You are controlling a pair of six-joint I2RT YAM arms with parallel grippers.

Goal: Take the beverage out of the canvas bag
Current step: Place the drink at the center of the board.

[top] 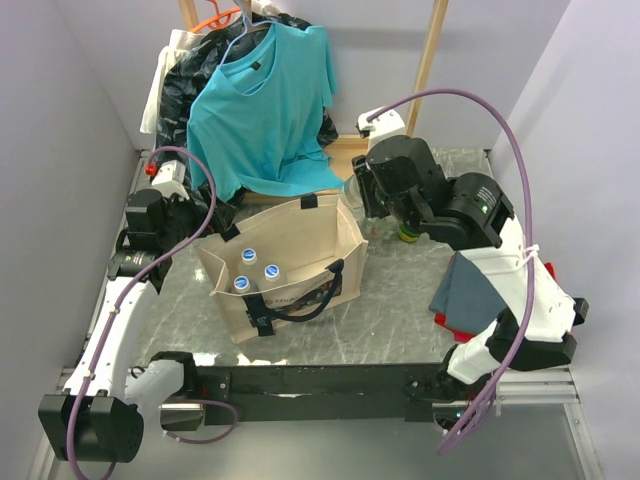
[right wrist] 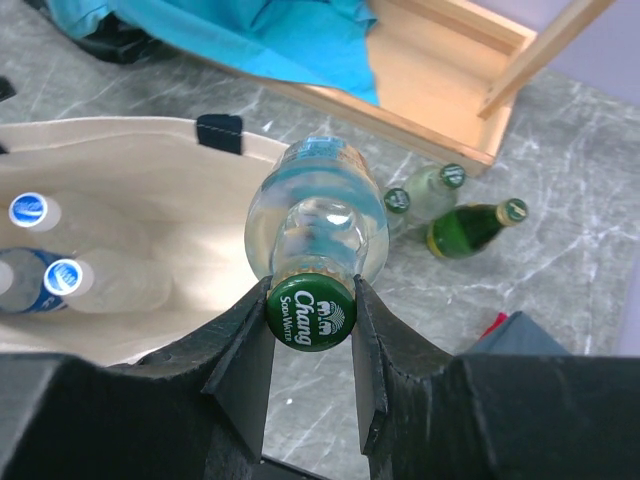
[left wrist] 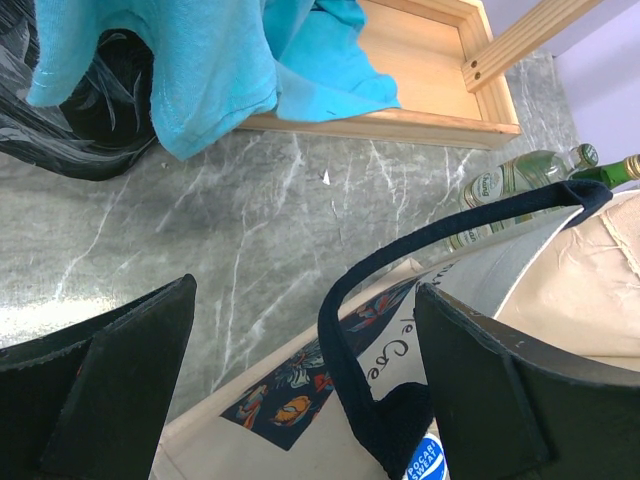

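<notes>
The canvas bag [top: 285,265] stands open in the middle of the tabletop [top: 400,305]. The beverage [right wrist: 315,220], a clear glass bottle with a green cap, is out of the bag, just beside its right rim. The right claw [right wrist: 312,300] pinches the bottle at the cap, one finger on each side. The bottle hangs clear of the tabletop. Three bottles with white and blue caps [top: 256,270] are inside the bag. The left claw [left wrist: 305,290] is spread wide at the bag's left side. A black strap handle [left wrist: 345,300] loops through the gap between its fingers, and they do not squeeze it.

The tabletop is grey stone with white lines. Plain pale walls stand around it. At the back a big blue shirt [top: 265,100] hangs over a wooden frame [right wrist: 440,95]. Green bottles [right wrist: 470,225] stand near the frame. A grey cloth [top: 470,285] lies on the right.

The right arm [top: 480,215] bends high and reaches left to the bag. The left arm [top: 120,310] stretches up the left side.
</notes>
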